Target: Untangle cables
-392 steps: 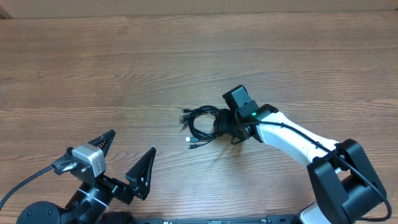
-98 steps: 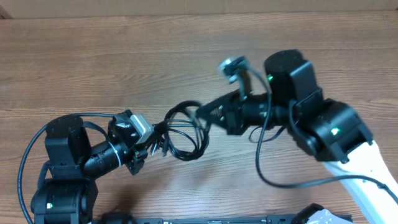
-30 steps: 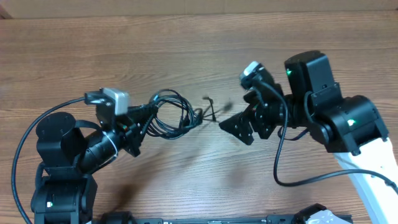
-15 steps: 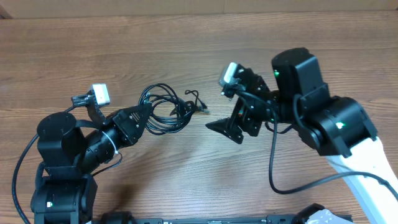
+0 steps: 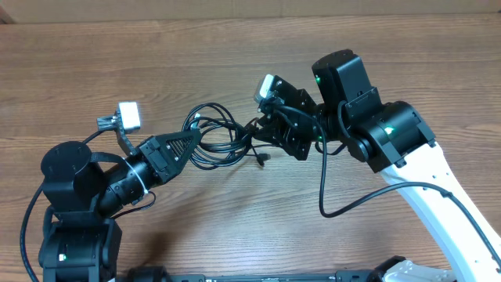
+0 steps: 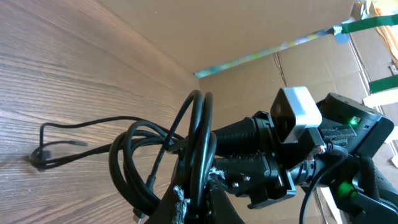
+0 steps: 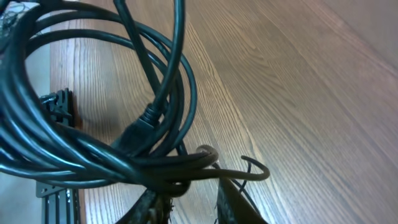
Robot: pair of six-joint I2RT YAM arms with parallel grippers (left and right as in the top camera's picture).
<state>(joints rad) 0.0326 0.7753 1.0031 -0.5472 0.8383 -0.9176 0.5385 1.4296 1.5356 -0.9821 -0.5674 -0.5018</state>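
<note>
- Left gripper [image 5: 186, 146]: at the near left, pointing right. Its jaws are pinched tight on the left edge of the cable coil. In the left wrist view the loops rise straight up from between its fingers [image 6: 214, 208].
- Cables [image 5: 221, 139]: thin black cords bunched in a loose coil of several overlapping loops. The coil spans the gap between the two grippers at mid-table.
- Plug end [image 5: 264, 159]: a short loose strand dangling from the right side of the coil, just below the right gripper.
- Right gripper [image 5: 261, 130]: pointing left, opposite the left gripper. Its jaws are drawn narrow around strands on the right side of the coil. The right wrist view shows the bundle crossing between its fingers [image 7: 148, 208].
- Table [image 5: 117, 63]: brown wood grain under both arms.
- Cardboard wall [image 6: 261, 37]: stands along the table's far edge.
</note>
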